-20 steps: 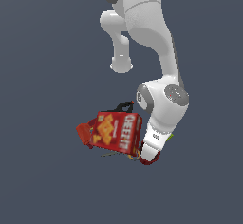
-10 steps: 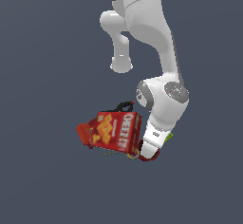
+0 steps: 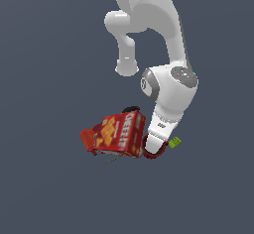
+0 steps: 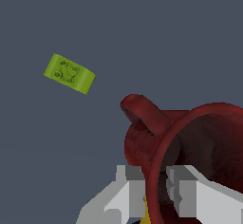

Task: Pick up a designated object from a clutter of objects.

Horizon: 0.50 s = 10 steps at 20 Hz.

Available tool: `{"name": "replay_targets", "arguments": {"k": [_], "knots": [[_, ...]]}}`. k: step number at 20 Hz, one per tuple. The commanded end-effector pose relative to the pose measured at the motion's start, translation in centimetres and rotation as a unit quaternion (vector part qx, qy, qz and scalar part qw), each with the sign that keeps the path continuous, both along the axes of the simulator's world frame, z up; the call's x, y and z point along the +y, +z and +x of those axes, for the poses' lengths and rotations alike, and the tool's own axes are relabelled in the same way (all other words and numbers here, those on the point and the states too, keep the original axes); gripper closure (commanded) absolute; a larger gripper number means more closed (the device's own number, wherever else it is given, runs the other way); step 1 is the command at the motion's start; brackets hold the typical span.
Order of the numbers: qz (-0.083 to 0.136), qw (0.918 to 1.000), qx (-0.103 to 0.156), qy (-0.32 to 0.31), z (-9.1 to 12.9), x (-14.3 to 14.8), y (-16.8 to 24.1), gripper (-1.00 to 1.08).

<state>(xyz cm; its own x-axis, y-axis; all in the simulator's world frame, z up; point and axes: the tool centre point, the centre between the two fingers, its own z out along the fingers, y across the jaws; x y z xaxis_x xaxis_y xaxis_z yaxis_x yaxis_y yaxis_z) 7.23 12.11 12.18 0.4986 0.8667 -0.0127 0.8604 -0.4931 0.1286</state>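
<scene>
The dark red ribbed mug fills the near part of the wrist view, with its loop handle pointing toward the green block. My gripper straddles the mug's rim wall, one finger outside and one inside, shut on it. In the exterior view the mug shows as a red rim under the hand, just to the exterior view's right of the red Cheez-It cracker box. The gripper itself is mostly hidden there by the hand.
A tiny green block lies apart from the mug, and it also shows beside the hand. A small red-orange item leans at the box's far side. A black item peeks above the box. A yellow sliver shows between my fingers.
The hand and the mug have shifted slightly up and toward the cracker box. The box has tipped and shifted, and the red-orange item has stayed put.
</scene>
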Motion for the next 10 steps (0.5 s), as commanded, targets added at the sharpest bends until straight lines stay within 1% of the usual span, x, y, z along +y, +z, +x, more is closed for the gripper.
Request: {"name": "replay_targets", "arguments": {"k": [1, 10], "knots": [[0.0, 1.0, -0.003, 0.0, -0.9, -0.3, 1.9, 1.08], [0.0, 1.0, -0.003, 0.0, -5.1, -1.5, 8.5, 1.08]]}}
